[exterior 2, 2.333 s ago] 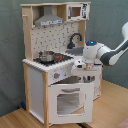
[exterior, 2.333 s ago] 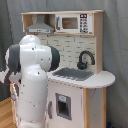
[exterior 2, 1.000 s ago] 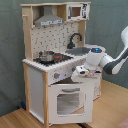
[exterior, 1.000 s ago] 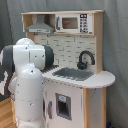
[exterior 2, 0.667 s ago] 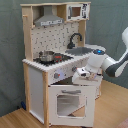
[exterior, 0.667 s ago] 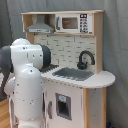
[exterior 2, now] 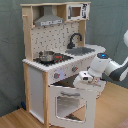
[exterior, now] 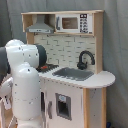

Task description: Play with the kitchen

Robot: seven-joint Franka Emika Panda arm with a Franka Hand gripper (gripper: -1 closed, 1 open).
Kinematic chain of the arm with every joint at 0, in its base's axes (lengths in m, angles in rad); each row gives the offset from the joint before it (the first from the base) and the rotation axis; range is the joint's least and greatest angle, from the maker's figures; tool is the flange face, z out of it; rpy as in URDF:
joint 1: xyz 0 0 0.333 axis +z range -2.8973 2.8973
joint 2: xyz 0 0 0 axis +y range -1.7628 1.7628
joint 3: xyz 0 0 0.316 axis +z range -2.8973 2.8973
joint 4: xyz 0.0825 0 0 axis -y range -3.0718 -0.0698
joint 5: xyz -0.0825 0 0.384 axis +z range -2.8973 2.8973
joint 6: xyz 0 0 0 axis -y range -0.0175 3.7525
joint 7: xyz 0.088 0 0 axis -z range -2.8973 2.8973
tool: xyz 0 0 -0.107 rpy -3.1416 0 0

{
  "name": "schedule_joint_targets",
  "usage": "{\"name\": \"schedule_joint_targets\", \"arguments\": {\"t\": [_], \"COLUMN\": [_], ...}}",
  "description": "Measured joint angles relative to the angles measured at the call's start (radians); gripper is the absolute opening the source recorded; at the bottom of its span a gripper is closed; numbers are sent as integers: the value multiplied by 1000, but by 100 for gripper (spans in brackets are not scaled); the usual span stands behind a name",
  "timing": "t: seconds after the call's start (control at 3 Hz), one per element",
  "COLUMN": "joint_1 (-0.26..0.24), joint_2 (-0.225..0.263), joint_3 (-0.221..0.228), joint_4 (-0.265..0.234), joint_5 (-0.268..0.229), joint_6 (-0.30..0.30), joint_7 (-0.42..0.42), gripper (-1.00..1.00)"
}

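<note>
The kitchen (exterior 2: 37, 80) is a tall white and light-wood toy unit with a grey hood (exterior 2: 49, 20), microwave (exterior 2: 75, 11), black faucet (exterior 2: 75, 39), sink (exterior 2: 83, 50) and a small pot (exterior 2: 47, 56) on the stove. Knobs (exterior 2: 57, 75) sit above the windowed oven door (exterior 2: 70, 106), which looks swung outward at its right side. In the second exterior view my gripper (exterior 2: 83, 78) is at the door's top right edge, just below the knobs. In the first exterior view the white arm (exterior: 25, 85) hides the gripper; the faucet (exterior: 85, 59) and sink (exterior: 75, 74) show there.
The kitchen stands on a wooden floor (exterior 2: 112, 115) before a grey-green curtain (exterior 2: 10, 50). My arm (exterior 2: 112, 70) reaches in from the second exterior view's right. In the first exterior view the arm fills the lower left.
In the second exterior view the arm has moved down from beside the counter to the oven door's top. In the first exterior view its upper part has dropped lower.
</note>
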Motion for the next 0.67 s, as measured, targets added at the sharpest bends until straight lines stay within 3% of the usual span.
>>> {"name": "schedule_joint_targets", "arguments": {"t": [0.33, 0.67], "joint_1": [0, 0], "joint_2": [-8, 7], "joint_3": [43, 61], "joint_4": [8, 6], "joint_5": [0, 0], "joint_6": [22, -20], "joint_7": [88, 184], "gripper": [-100, -100]}}
